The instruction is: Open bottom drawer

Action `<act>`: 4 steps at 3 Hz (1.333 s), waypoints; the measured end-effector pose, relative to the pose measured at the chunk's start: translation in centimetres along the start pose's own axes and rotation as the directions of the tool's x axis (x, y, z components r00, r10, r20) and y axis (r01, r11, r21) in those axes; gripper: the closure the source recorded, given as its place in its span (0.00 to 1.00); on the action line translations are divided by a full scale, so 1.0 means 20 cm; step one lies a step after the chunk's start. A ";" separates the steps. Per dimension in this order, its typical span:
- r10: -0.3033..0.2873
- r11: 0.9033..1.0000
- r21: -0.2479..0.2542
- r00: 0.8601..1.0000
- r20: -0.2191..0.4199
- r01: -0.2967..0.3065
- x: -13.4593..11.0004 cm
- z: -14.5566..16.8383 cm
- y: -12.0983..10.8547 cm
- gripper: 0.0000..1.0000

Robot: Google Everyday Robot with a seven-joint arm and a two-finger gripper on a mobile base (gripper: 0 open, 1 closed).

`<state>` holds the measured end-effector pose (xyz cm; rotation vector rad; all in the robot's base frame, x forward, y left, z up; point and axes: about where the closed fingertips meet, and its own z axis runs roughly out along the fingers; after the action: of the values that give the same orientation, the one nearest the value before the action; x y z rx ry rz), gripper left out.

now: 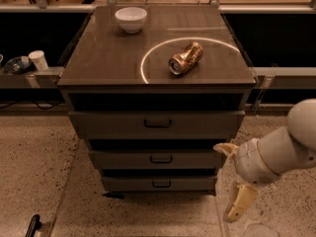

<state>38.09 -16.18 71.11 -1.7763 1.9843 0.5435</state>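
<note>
The cabinet has three grey-brown drawers. The bottom drawer (159, 183) is the lowest, narrow front with a small dark bar handle (161, 183); it looks shut. My gripper (231, 181) hangs to the right of the cabinet, level with the middle and bottom drawers. Its two cream fingers are spread wide apart: one fingertip (223, 147) lies by the middle drawer's right end, the other (239, 204) points down toward the floor. It holds nothing and does not touch the bottom drawer's handle.
On the cabinet top (98, 58) lie a crushed golden can (185, 58) and a white bowl (131, 19). A side shelf at left holds a white cup (38, 60). Speckled floor (34, 167) surrounds the cabinet.
</note>
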 end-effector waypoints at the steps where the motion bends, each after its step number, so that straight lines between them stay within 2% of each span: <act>1: -0.087 0.994 0.066 0.996 -0.002 0.087 0.17 0.23 0.02 0.00; 2: -0.113 0.981 0.160 0.994 -0.009 0.113 0.19 0.25 -0.08 0.00; 3: -0.161 0.980 0.118 0.987 -0.001 0.160 0.16 0.28 -0.09 0.00; 4: -0.219 0.970 0.116 0.975 0.024 0.215 0.19 0.40 -0.19 0.00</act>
<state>41.81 -15.45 62.34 -1.8686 1.7309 0.3824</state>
